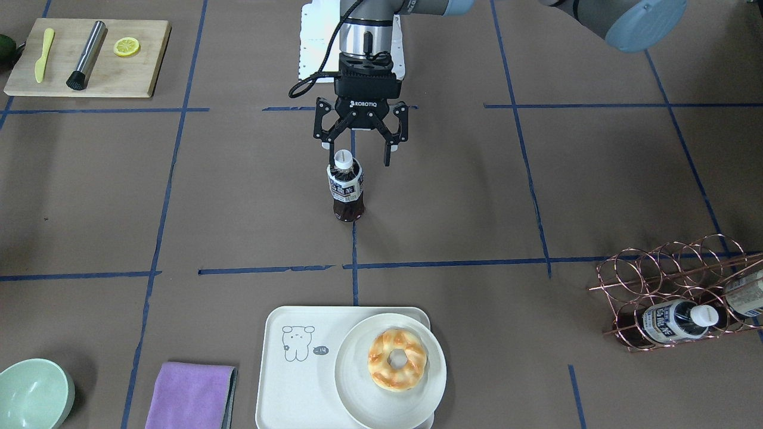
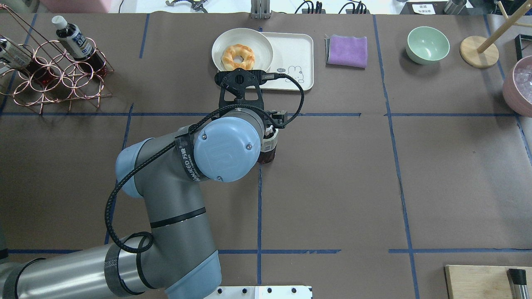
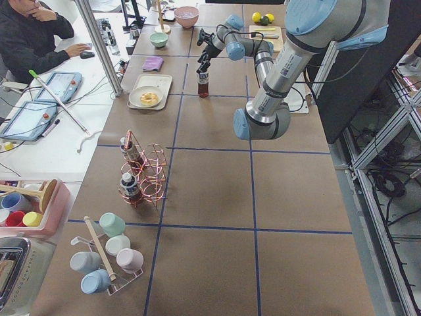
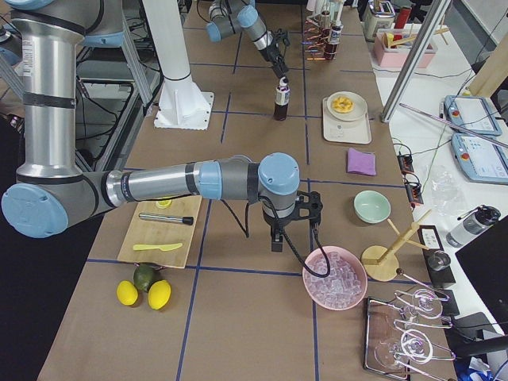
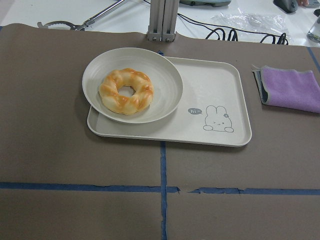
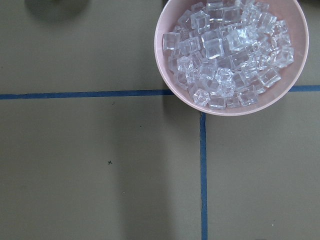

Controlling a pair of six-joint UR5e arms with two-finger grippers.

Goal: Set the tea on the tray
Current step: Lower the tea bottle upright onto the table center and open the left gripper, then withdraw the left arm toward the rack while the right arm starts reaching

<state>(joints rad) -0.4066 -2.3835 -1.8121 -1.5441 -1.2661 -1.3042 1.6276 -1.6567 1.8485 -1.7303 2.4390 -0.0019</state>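
Exterior front-facing view puts the tea (image 1: 347,189) just above the frame's centre. It stands upright on the brown table (image 1: 477,208) at a blue tape line, well apart from the tray (image 1: 285,387) at the bottom centre. The left gripper (image 1: 358,159) points down at a slant over it with its jaws spread wide. The white cap sits between the fingertips, close to the finger on the frame's left, and I cannot tell whether that finger touches it.

A round white plate (image 1: 357,393) with a ring-shaped pastry (image 1: 397,359) lies on the right half of the tray and overhangs its right edge. The rabbit drawing shows on the left half. A purple cloth (image 1: 191,396) lies just left of the tray, and a green bowl (image 1: 33,393) sits in the bottom left corner. At the right edge a copper wire rack (image 1: 670,280) holds more bottles of the same kind.

In the exterior right view, the right gripper (image 4: 275,242) points down at the table in the lower middle of the frame, just beside a pink bowl (image 6: 166,75) of ice cubes. Its jaws stand wide open.
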